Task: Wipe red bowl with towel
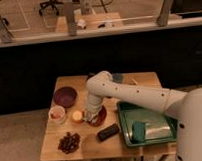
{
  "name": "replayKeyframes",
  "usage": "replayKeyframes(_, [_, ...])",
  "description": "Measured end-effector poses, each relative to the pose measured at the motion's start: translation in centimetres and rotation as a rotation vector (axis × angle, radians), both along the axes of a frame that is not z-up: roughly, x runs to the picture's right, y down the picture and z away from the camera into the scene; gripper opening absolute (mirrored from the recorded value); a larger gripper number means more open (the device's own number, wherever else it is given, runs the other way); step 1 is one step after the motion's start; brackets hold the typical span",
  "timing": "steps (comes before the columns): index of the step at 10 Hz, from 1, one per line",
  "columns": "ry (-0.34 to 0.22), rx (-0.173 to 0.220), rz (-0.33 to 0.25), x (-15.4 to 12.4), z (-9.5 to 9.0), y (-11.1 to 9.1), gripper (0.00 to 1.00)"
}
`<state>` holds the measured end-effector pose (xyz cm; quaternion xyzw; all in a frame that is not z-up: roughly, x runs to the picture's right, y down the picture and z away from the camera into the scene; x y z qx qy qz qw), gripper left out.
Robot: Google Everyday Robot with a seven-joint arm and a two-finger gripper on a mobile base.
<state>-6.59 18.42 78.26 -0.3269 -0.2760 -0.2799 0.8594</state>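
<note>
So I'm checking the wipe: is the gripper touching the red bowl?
Cannot tell. In the camera view the gripper is down at the red bowl, but the arm hides the contact point.

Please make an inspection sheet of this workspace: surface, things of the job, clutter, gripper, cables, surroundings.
Surface: wooden table, crowded.
Job's things: red bowl near the table's middle, mostly covered by the arm; towel not visible, hidden under the arm if present.
Clutter: purple bowl; small white bowl; small orange object; dark cluster, perhaps grapes; dark bar; green tray holding a teal block.
Gripper: gripper down at the red bowl, shut; what it holds cannot be seen.
Cables: nothing seen.
Surroundings: dark counter front behind the table; chair bases on the floor beyond.
</note>
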Motion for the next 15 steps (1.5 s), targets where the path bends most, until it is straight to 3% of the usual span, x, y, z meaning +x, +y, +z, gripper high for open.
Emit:
replayKeyframes(4, [0.036,-0.002,-0.005,3.1,1.1,0.3,0.00])
replayKeyframes(8, [0.086,0.037,0.029,4.6,3.7,-2.4,0.00])
replayKeyframes(11, [0.088,0.061,0.053,3.5,4.1,-4.3,0.00])
replayKeyframes(15, [0.061,0.061,0.043,0.1,3.5,-3.6,0.00])
